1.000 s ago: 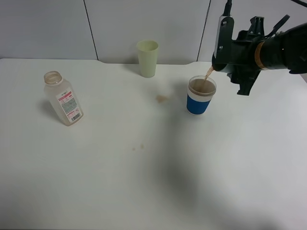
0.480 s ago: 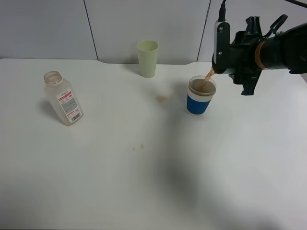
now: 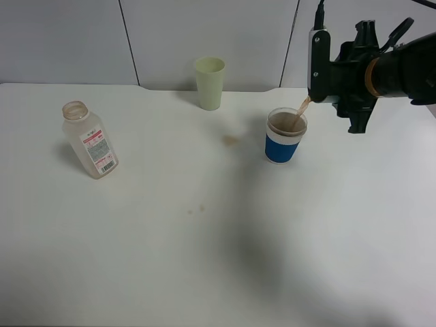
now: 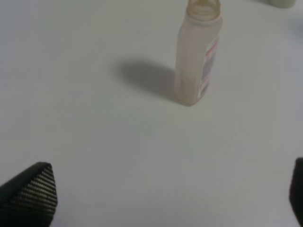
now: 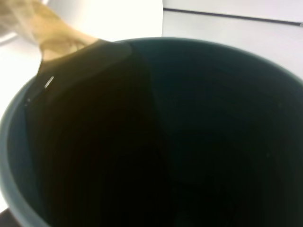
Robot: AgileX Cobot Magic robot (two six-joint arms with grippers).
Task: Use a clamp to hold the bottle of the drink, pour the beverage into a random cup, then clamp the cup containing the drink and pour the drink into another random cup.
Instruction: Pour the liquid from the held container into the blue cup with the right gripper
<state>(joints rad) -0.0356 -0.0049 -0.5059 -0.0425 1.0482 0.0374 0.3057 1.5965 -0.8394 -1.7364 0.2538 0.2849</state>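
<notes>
Left clamp [image 4: 163, 198]: jaws wide apart and empty, hanging above the counter [image 3: 204, 272] with the bottle ahead of them.
Bottle of the drink [image 3: 88, 139]: upright and uncapped, near the counter's left side; appears drained.
Pale yellow-green cup [image 3: 210, 82]: upright at the back, apart from the pour.
Brown spill [image 3: 230, 139]: small patch between that cup and the blue-banded one.
Blue-banded cup [image 3: 285, 136]: upright, with brown liquid showing in its clear upper part.
Beverage [image 3: 302, 111]: thin stream slanting down and leftward into that cup.
Teal-green tumbler [image 5: 213, 142]: tipped, long axis near level, lip just above and right of the blue-banded cup's rim.
Right clamp [image 3: 319, 71]: jaws clamped on the tumbler; the nearer arm. Judged: the lip must stay over the cup's mouth until the tumbler is righted.
</notes>
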